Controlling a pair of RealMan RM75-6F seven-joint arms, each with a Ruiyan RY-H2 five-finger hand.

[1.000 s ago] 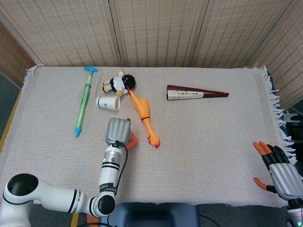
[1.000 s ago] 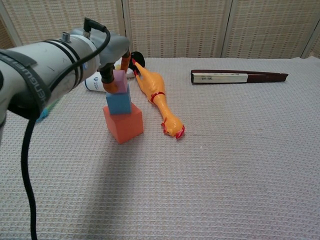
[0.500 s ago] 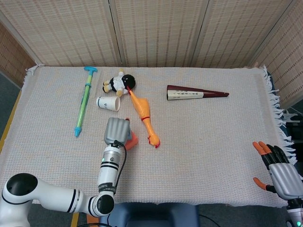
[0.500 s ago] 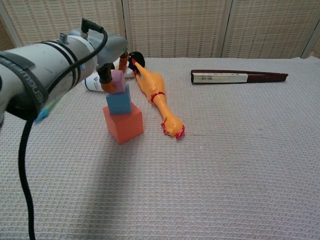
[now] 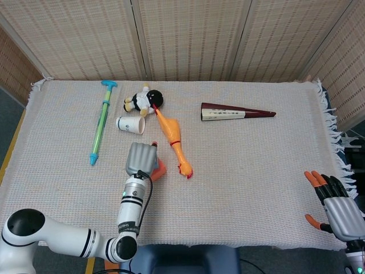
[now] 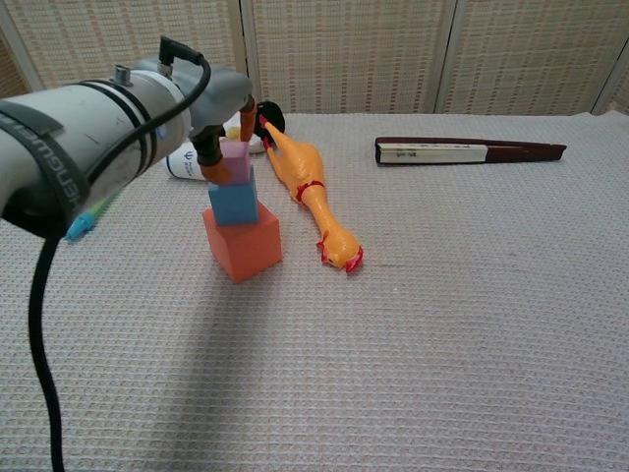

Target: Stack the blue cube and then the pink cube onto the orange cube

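Here the left hand (image 6: 218,123) grips the pink cube (image 6: 234,162) atop the blue cube (image 6: 233,203).

A staged test corner, lab-like, not a home. The table (image 5: 262,171) is covered by a pale woven cloth (image 5: 328,108) with fringed edges, and woven folding screens (image 5: 188,37) close it off behind. Unrelated props lie scattered: a rubber chicken (image 5: 173,142), a folded fan (image 5: 236,113), a plush toy (image 5: 144,101), a paper cup (image 5: 130,124).

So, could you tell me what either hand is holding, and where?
The left hand pinches the pink cube by its sides, atop the blue cube. The right hand holds nothing.
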